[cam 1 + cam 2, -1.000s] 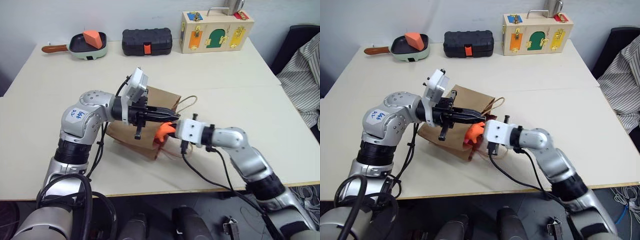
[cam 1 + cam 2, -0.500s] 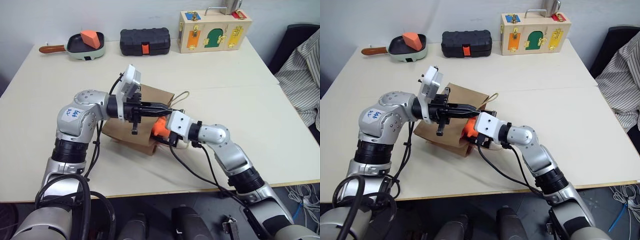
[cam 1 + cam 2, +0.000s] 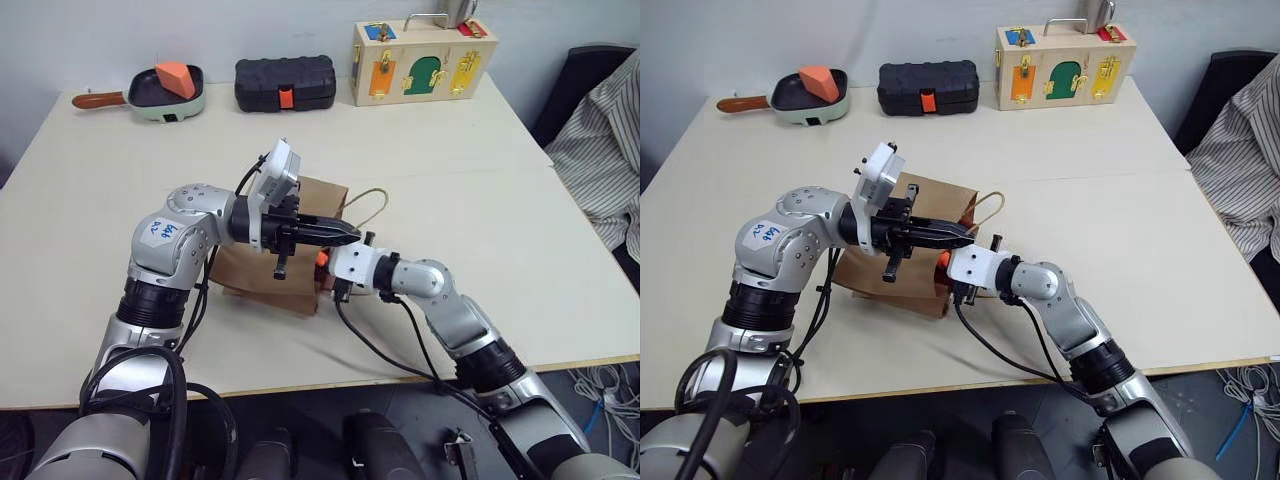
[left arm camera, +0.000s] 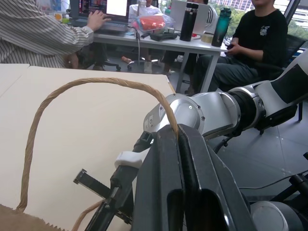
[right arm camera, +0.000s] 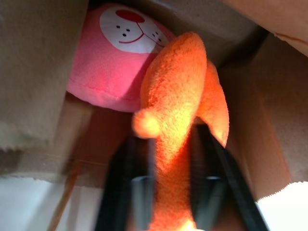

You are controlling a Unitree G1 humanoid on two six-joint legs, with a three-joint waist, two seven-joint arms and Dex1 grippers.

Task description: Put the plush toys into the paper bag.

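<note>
The brown paper bag [image 3: 258, 272] lies on its side in the middle of the table [image 3: 470, 190], mouth toward my right arm. My left gripper [image 3: 345, 234] is shut on one twine handle [image 4: 96, 83] and holds the mouth up. My right gripper [image 5: 166, 139] reaches into the mouth, shut on the orange plush toy [image 5: 178, 96], which sits between its fingers. From the head views only a sliver of that orange toy [image 3: 943, 262] peeks out at the bag's edge. The pink plush toy [image 5: 115, 57], with its white cartoon face, lies deeper inside the bag, touching the orange one.
Along the table's far edge stand a green pan [image 3: 160, 95] holding an orange wedge block [image 3: 178, 78], a black case [image 3: 285, 83] and a wooden lock box [image 3: 422, 62]. Striped cloth [image 3: 600, 140] hangs off the right side. People sit at a desk [image 4: 144, 36] beyond.
My right gripper has pushed the orange plush toy further into the bag's mouth, so less orange shows outside. The left gripper keeps its hold on the handle. The camera has shifted slightly.
</note>
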